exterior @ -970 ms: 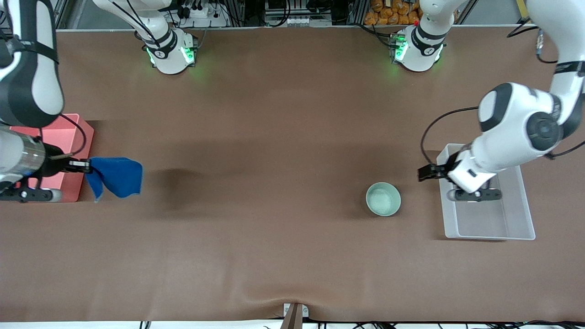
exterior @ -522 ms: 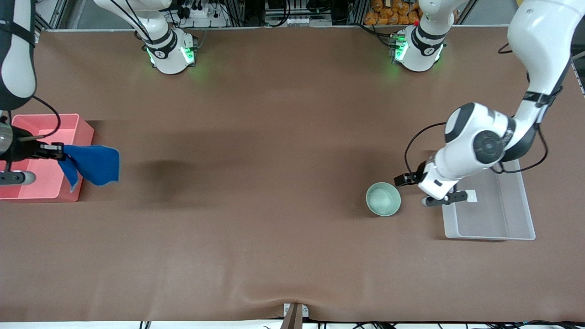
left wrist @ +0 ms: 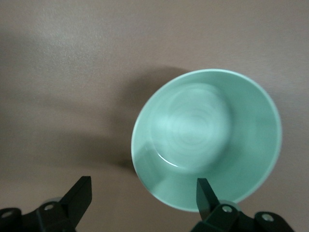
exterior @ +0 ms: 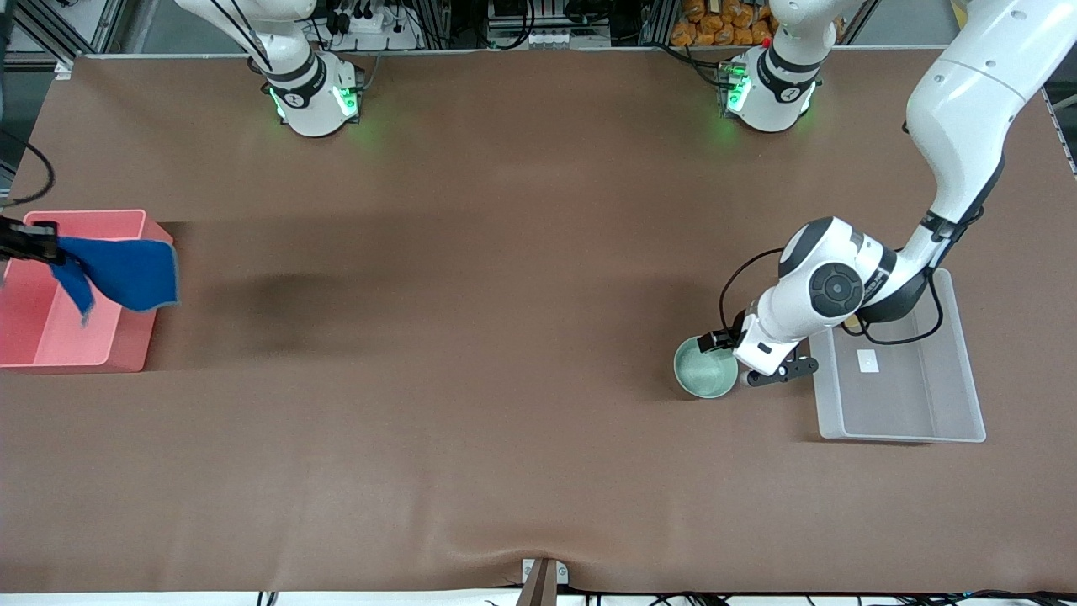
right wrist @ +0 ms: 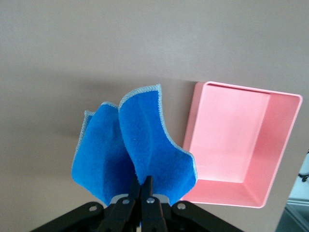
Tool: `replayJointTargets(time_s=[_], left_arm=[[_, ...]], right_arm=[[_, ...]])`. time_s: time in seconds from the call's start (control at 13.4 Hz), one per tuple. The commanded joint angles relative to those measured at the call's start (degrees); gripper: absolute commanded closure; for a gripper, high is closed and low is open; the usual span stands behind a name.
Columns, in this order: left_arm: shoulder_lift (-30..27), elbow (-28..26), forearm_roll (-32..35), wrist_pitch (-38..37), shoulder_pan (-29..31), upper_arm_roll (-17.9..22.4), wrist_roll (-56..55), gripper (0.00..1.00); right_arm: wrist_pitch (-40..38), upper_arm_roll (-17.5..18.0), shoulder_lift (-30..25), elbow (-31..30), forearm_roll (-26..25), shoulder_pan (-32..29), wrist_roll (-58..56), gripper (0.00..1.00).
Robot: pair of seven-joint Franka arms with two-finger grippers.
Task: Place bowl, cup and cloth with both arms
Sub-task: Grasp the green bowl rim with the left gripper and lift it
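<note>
The mint-green bowl [exterior: 705, 370] stands upright on the table beside the clear tray. My left gripper [exterior: 718, 342] is open just above the bowl's rim on the side toward the tray. In the left wrist view one of its fingers [left wrist: 206, 194] is over the rim of the bowl [left wrist: 207, 140] and the left gripper [left wrist: 142, 193] holds nothing. My right gripper [exterior: 40, 241] is shut on the blue cloth [exterior: 126, 271], which hangs over the pink bin [exterior: 50, 332]. The right wrist view shows the right gripper [right wrist: 145, 186] pinching the cloth [right wrist: 135, 154]. The yellow cup is in the clear tray, mostly hidden by my left arm.
The pink bin [right wrist: 236, 145] stands at the right arm's end of the table and looks empty. The clear plastic tray [exterior: 900, 412] stands at the left arm's end, with a small white label on its floor.
My right gripper has carried the cloth from beside the pink bin to over it. My left gripper has moved from over the clear tray to the bowl's rim.
</note>
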Motion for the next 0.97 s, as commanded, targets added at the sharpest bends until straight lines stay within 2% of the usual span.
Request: replayJointTargets(time_s=[0.0, 0.22, 0.3, 0.6, 0.9], left_arm=[[1.0, 0.5, 1.7, 0.7, 0.0, 0.0, -1.4, 0.47], [1.8, 0.7, 1.8, 0.7, 0.0, 0.0, -1.3, 0.96], [1.7, 0.8, 1.8, 0.7, -0.1, 0.0, -1.2, 1.0], [0.8, 2.5, 1.8, 0.0, 0.1, 0.0, 0.7, 1.0], [-3.8, 4.6, 1.6, -3.2, 0.6, -0.6, 1.7, 1.0]], right_arm=[[0.6, 0.9, -1.0, 0.9, -1.6, -5.3, -8.7, 1.0], [0.6, 0.9, -0.8, 1.9, -2.9, -10.5, -16.8, 1.0], [0.8, 0.9, -0.7, 2.1, -2.9, -12.4, -18.9, 1.0], [1.3, 1.0, -0.1, 2.4, -4.8, -18.6, -26.1, 1.0], [1.9, 1.0, -0.4, 3.3, -5.0, -22.5, -32.9, 1.0]])
